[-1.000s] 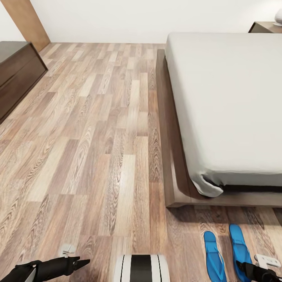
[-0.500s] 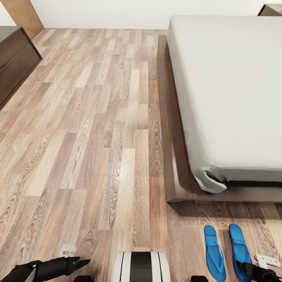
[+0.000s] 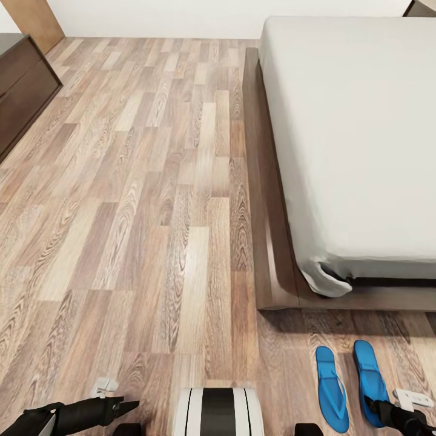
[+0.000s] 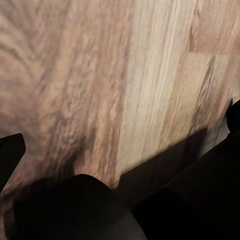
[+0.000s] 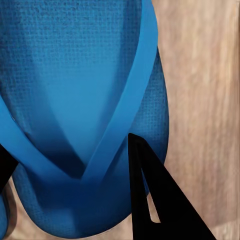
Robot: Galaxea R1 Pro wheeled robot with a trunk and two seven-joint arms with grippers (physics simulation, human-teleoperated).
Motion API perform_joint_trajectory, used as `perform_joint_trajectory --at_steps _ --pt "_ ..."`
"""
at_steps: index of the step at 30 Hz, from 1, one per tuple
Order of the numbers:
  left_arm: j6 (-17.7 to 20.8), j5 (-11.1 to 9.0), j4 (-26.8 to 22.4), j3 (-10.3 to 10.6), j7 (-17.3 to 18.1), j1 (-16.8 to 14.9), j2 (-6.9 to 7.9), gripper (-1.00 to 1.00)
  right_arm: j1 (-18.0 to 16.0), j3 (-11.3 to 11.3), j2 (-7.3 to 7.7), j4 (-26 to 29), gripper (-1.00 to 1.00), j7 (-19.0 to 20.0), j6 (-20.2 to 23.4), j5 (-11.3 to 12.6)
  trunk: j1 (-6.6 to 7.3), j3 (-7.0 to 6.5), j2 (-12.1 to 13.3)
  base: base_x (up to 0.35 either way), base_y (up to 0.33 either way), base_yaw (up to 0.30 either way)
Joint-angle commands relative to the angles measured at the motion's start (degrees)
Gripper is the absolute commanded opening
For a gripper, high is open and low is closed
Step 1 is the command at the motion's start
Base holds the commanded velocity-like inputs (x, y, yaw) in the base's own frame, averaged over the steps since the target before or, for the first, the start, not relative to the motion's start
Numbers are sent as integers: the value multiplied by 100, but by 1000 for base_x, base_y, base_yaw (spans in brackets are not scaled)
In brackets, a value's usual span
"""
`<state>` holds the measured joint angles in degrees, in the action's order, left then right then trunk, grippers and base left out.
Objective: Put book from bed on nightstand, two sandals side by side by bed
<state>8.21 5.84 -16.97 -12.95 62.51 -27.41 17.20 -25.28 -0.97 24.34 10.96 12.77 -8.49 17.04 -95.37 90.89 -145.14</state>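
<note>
Filling the right of the head view, one bed shows a bare mattress; no book lies on the visible part, so whether that step is done I cannot tell. Two sandals already lie side by side on the floor just past the bed's foot. The right gripper holds the right-hand sandal between its spread fingers; how open the left gripper is, I cannot tell.

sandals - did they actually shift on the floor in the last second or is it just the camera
The right one did, along with the right gripper; for the left one it is just the camera. The right sandal shifts lengthwise against the left one and the floorboards; the bed corner drifts with the whole head view.
</note>
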Motion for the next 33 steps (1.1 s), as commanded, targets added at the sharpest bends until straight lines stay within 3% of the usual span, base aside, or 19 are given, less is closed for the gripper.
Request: perform_joint_trajectory --at_steps 1,10,21,33 --pt "49 57 -8 -50 33 -1 -5 100 -3 -9 1 -10 -100 44 -21 45 1 3 -1 0 0 0" --pt "58 57 -8 -50 33 -1 -6 100 -3 -6 1 -32 -100 42 -39 45 1 3 -1 0 0 0" --pt "58 57 -8 -50 33 -1 -6 100 -3 -1 1 -41 -100 43 -39 45 -28 247 -16 0 0 0" --pt "58 57 -8 -50 33 -1 -6 100 -3 0 1 -41 -100 44 -39 45 -33 291 -19 0 0 0"
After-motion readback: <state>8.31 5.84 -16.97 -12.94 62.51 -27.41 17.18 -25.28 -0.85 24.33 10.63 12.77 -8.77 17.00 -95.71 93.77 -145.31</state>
